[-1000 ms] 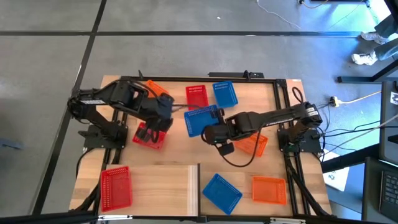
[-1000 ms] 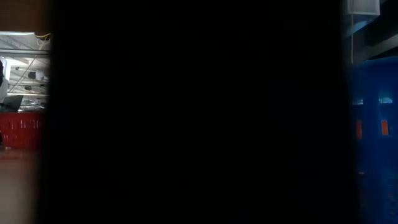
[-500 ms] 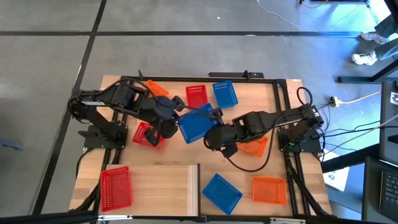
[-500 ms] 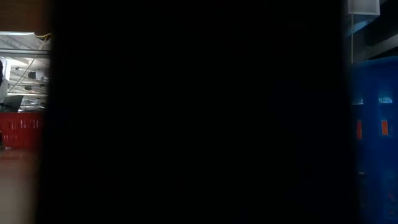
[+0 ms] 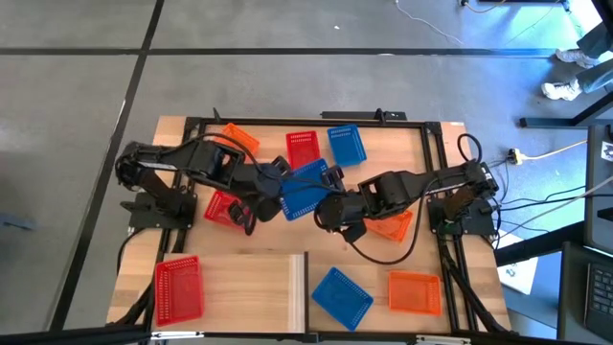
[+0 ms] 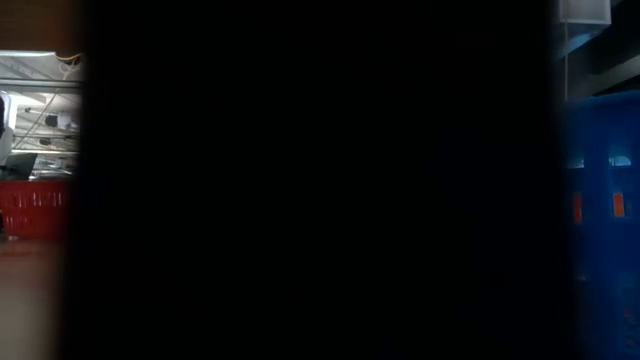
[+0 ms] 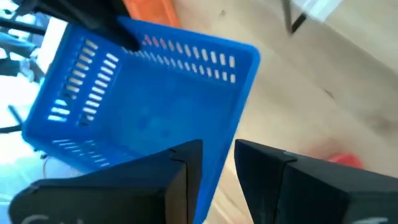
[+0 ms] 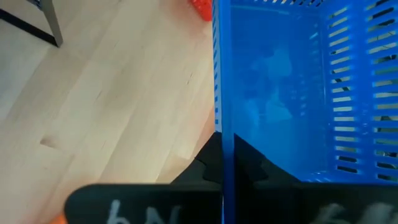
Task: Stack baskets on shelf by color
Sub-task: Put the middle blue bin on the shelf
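A blue basket (image 5: 305, 192) hangs tilted over the table's middle between both arms. My right gripper (image 5: 330, 204) is shut on its right-hand wall. My left gripper (image 7: 217, 149) stands open at the basket's opposite wall (image 7: 214, 174), one finger inside and one outside. A red basket (image 5: 228, 208) rests on the table below the left arm. The pale shelf (image 5: 254, 283) lies at the near edge, with a red basket (image 5: 178, 287) at its left end. My right gripper pinches the blue basket's wall at its rim (image 8: 222, 134), one finger inside the basket and one outside. The fingers come slanting down from the table's right. The basket is lifted clear and tilted. My left gripper: whether its fingers touch the wall, I cannot tell.
Orange (image 5: 239, 137), red (image 5: 304, 147) and blue (image 5: 347, 144) baskets lie at the far side. An orange one (image 5: 393, 225) sits under the right arm. Blue (image 5: 341, 295) and orange (image 5: 415, 291) ones lie near right. Something dark blocks most of the low view.
My right gripper has risen with the blue basket, lifting it clear of the table and turning it a little. My left gripper has moved from above the red basket toward the table's right, rolling its wrist, up to the blue basket's left wall.
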Motion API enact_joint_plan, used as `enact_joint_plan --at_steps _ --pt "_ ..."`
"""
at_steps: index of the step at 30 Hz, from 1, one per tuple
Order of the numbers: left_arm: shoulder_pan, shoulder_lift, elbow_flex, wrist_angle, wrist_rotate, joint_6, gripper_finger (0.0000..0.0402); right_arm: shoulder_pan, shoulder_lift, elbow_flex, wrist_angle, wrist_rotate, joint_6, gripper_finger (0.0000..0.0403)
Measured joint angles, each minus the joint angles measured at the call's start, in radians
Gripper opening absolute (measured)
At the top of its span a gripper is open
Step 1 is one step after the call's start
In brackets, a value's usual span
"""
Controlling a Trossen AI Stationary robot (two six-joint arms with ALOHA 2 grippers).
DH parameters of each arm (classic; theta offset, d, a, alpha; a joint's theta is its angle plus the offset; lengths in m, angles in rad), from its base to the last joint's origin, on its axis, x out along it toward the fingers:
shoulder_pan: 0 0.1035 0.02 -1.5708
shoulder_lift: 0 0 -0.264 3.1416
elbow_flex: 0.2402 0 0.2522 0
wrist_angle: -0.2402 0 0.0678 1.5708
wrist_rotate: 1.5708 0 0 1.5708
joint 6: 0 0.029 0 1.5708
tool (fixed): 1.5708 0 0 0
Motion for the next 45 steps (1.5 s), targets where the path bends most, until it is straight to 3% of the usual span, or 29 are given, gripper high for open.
enact_joint_plan --at_steps 8,16,23,31,45 --pt "0.0 0.032 -0.003 -0.064 -0.003 -0.001 0.0087 0.0 0.0 0.0 0.0 -0.001 0.0 0.0" --pt "0.003 0.06 -0.002 -0.062 -0.08 -0.011 0.0087 0.0 0.0 0.0 0.0 -0.001 0.0 0.0" --pt "0.006 0.073 -0.003 -0.036 -0.084 -0.01 0.0086 0.0 0.0 0.0 0.0 0.0 0.001 0.0" --pt "-0.011 0.085 -0.003 -0.05 -0.137 0.005 0.0009 -0.001 0.0 -0.001 -0.001 0.005 0.019 0.0002" --pt "-0.01 0.088 -0.003 -0.055 -0.081 -0.034 0.0 -0.001 0.0 -0.001 0.085 -0.001 0.022 0.0085"
